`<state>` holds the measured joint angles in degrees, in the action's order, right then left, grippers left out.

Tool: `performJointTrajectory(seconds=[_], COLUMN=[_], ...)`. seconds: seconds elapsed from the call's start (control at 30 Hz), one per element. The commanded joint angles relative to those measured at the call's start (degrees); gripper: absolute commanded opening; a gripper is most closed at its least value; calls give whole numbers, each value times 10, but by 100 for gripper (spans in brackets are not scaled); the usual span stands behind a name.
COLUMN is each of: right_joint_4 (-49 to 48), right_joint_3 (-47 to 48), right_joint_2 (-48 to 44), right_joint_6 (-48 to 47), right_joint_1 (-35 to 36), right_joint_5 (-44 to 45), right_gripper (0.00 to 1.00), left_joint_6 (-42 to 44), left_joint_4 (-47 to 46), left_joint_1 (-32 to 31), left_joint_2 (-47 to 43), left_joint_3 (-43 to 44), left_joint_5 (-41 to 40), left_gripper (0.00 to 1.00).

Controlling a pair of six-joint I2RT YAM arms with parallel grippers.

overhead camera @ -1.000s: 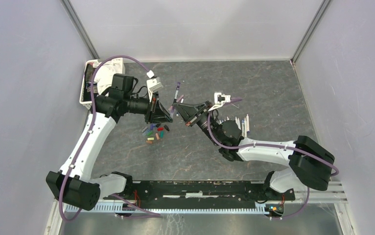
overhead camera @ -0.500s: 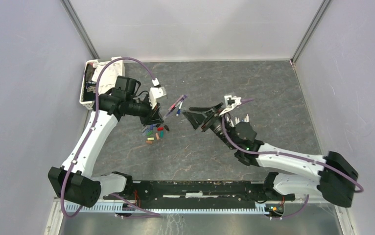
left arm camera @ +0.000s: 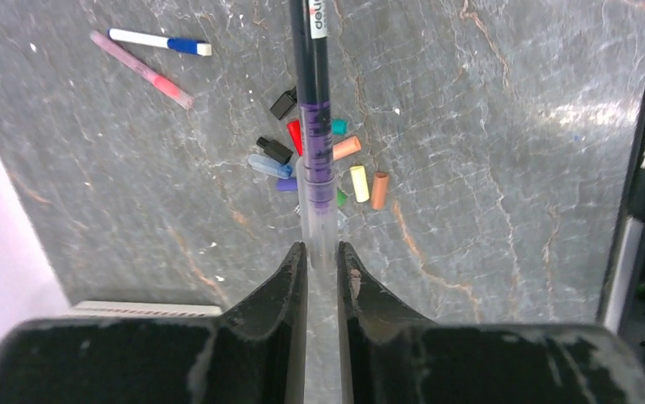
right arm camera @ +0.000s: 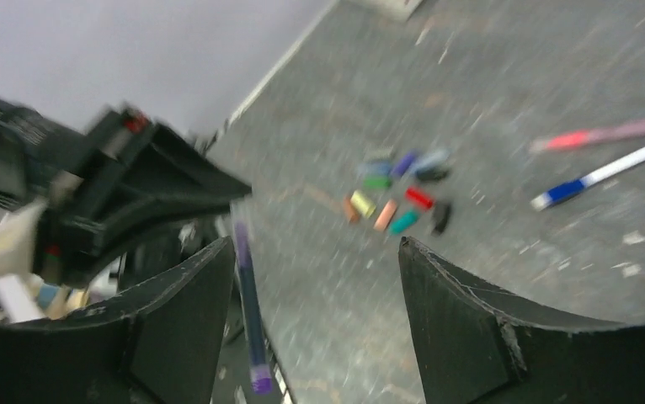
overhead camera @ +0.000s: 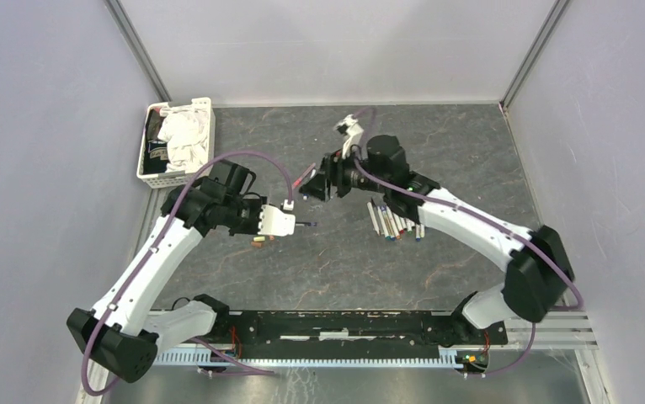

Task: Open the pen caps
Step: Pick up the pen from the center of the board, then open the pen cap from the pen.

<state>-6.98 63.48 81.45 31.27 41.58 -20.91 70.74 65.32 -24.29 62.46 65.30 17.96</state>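
The pen caps lie as a small heap of stubby coloured pieces on the grey marbled table, also seen in the right wrist view as pen caps. From above only a few pen caps show beside my left arm. My left gripper is shut on the clear rear end of a purple-ink pen, which sticks straight out over the heap. My right gripper is open with nothing between its fingers. The same purple pen shows blurred beside its left finger. From above, the left gripper sits below-left of the right gripper.
A pink pen and a white pen with a blue cap lie apart from the heap. A row of several white pens lies under the right forearm. A white basket of rags stands at the back left.
My right gripper has opened and turned almost in place. My left gripper has carried the purple pen nearer and to the left, over the caps.
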Motion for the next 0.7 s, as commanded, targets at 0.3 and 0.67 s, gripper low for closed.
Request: performJointTrajectory(seconds=[0.3, 0.67], right_joint_4=[86, 38], right_joint_3=[71, 90], right_joint_2=[137, 195], right_joint_6=[-27, 1], right_joint_1=[72, 92], right_joint_5=[-253, -291], right_gripper=[70, 35], left_joint_6=[89, 90], left_joint_4=[9, 18], left_joint_1=[-53, -71], left_joint_2=[-14, -15], left_joint_3=[-10, -9], left_joint_5=[-81, -89], left_gripper=[2, 2])
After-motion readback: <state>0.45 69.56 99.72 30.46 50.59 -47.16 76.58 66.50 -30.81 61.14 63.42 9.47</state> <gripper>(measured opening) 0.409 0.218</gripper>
